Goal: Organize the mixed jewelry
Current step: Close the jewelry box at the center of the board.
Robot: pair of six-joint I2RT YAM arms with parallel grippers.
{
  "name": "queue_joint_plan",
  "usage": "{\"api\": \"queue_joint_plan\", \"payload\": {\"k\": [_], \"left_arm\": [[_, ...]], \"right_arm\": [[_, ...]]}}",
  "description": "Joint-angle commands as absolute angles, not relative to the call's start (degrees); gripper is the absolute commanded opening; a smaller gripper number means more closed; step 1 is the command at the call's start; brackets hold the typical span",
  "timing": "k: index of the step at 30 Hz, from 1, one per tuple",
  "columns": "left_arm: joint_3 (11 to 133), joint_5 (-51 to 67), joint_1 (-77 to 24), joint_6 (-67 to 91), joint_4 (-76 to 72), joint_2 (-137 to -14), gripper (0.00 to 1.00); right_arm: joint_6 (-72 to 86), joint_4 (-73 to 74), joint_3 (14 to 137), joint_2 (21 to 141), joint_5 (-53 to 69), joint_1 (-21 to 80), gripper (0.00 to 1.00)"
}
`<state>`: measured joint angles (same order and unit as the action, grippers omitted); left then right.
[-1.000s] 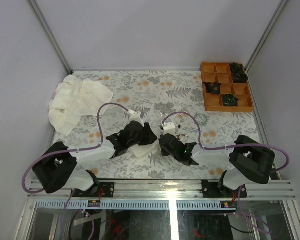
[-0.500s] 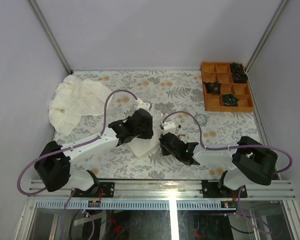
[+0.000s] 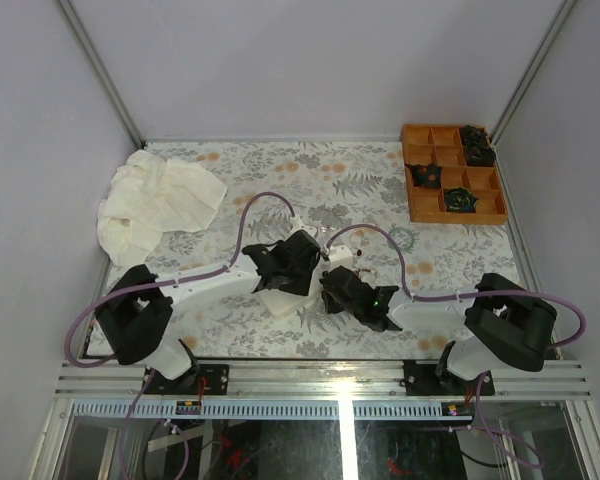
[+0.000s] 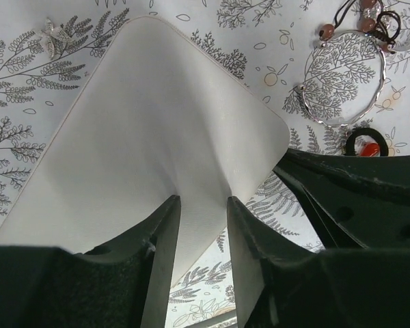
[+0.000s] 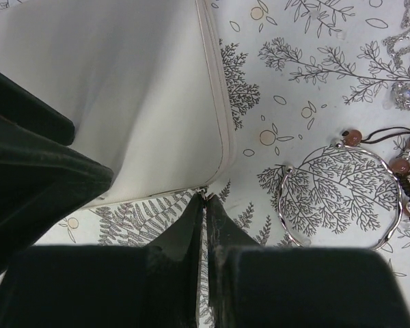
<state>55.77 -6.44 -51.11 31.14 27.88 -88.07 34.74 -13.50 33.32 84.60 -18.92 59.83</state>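
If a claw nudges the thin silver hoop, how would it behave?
The silver hoop looks like thin bare wire lying flat, so it probably slides lightly on the printed table cover. Its open ends suggest it may flex and snag the beaded cord beside it.

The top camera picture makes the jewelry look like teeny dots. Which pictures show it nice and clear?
In the top external view the mixed jewelry is only tiny specks; in the right wrist view the silver hoop is sharp, its own dark end effector blurry up close; in the left wrist view the hoop is crisp too.
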Motion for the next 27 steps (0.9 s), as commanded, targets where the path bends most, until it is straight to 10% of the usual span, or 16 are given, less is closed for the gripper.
{"api": "queue_joint_plan", "payload": {"k": [1, 27], "left_arm": [[56.54, -5.32, -52.02, 31.01, 27.69, -91.06, 0.35], [49.53, -3.09, -52.94, 31.73, 18.49, -99.47, 0.31]], "right_arm": [[36.07, -17.76, 32.85, 84.59, -18.78, 59.33, 0.00], [38.30, -17.36, 31.81, 84.57, -20.10, 53.17, 0.00]]}}
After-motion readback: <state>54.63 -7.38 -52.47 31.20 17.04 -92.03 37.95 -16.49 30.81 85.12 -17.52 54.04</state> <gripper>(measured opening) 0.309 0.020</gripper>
